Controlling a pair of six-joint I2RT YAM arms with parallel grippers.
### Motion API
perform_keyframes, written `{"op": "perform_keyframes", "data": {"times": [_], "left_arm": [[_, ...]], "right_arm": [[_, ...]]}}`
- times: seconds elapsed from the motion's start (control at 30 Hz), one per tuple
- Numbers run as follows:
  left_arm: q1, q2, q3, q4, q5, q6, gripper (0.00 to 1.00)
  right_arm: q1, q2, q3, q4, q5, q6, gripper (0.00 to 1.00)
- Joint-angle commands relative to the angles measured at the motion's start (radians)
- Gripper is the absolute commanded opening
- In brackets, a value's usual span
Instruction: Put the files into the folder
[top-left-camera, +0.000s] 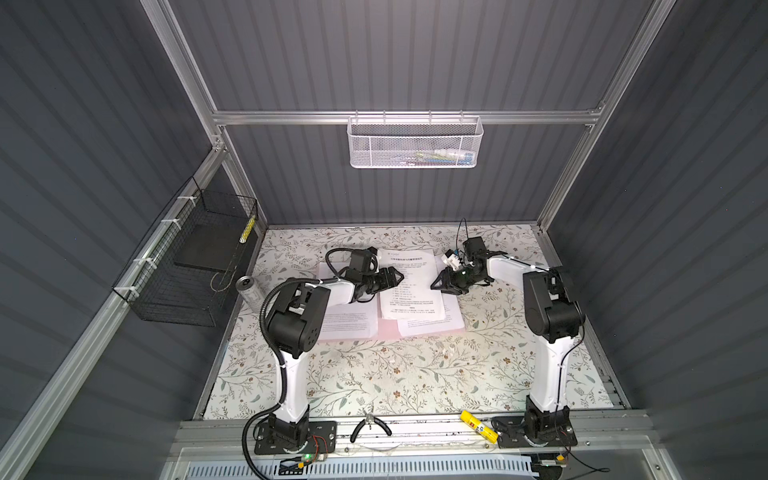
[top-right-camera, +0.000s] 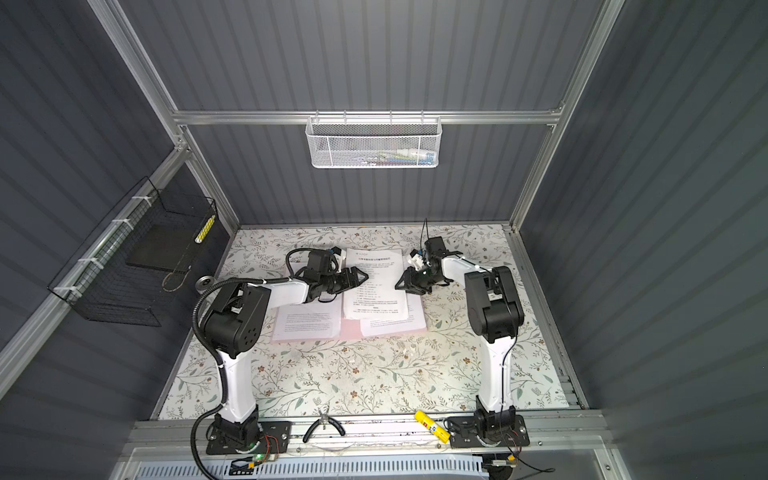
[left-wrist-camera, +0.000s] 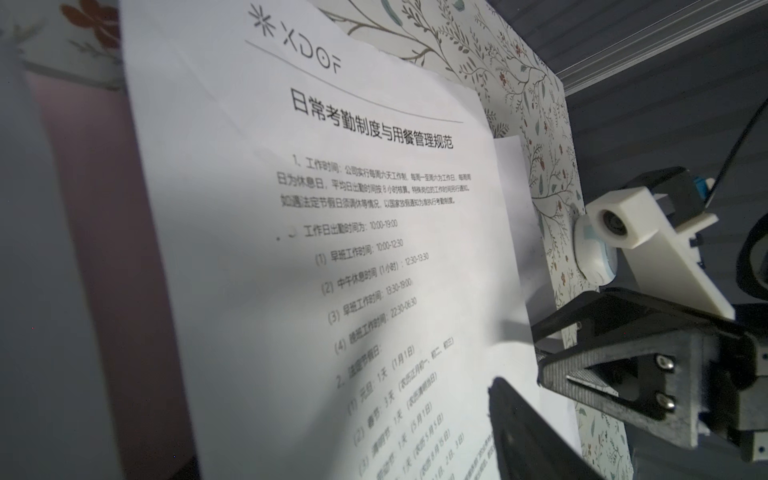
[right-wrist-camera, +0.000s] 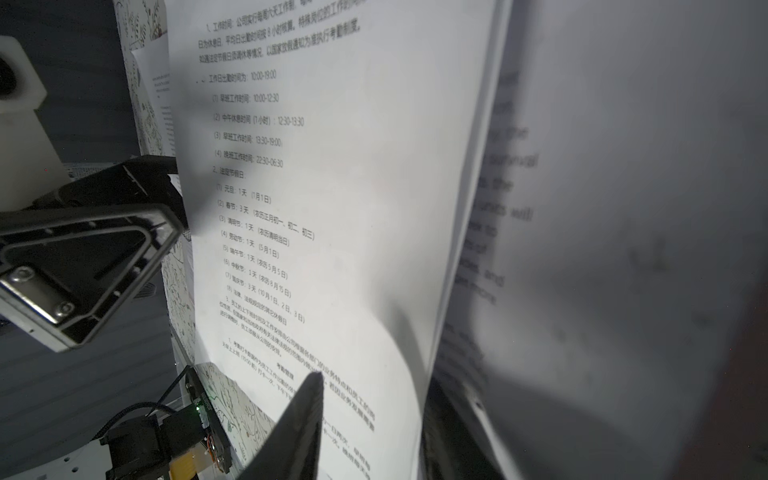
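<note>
The pale pink folder (top-left-camera: 386, 332) (top-right-camera: 349, 330) lies open on the flowered table. The files lie on it: one sheet (top-left-camera: 349, 322) on its left half, and a sheet with a bold heading (top-left-camera: 411, 299) (left-wrist-camera: 332, 249) over another sheet (top-left-camera: 428, 326) on its right half. My left gripper (top-left-camera: 398, 276) (top-right-camera: 362, 276) is at the heading sheet's left edge, jaws open around that edge. My right gripper (top-left-camera: 436, 284) (top-right-camera: 400, 284) is at its right edge, also open. In the right wrist view the sheet (right-wrist-camera: 353, 187) runs between the two fingers, with one finger (right-wrist-camera: 299, 424) in front of it.
A metal can (top-left-camera: 248, 291) stands left of the folder. A black wire basket (top-left-camera: 187, 266) with a black slab (top-left-camera: 208, 247) hangs on the left wall, and a white mesh basket (top-left-camera: 415, 143) on the back rail. Pliers (top-left-camera: 370, 426) and a yellow tube (top-left-camera: 478, 426) lie on the front rail.
</note>
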Motion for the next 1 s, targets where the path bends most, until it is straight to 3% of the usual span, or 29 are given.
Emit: {"op": "perform_keyframes", "data": {"times": [0.0,0.43,0.67,0.8,0.97], "left_arm": [[-0.011,0.029,0.006,0.022,0.01,-0.023,0.79],[-0.011,0.01,-0.003,0.013,0.002,-0.007,0.79],[-0.011,0.006,-0.004,0.017,0.004,-0.005,0.79],[-0.01,-0.005,0.0,0.01,-0.001,0.001,0.79],[-0.01,-0.034,0.015,-0.018,-0.008,0.019,0.79]], "right_arm": [[0.019,0.017,-0.003,0.02,-0.037,0.013,0.4],[0.026,0.033,0.004,0.039,-0.057,0.043,0.38],[0.028,0.037,0.013,0.04,-0.065,0.058,0.22],[0.027,0.021,0.013,0.039,-0.059,0.062,0.01],[0.026,-0.027,0.009,0.026,-0.052,0.054,0.0]]}}
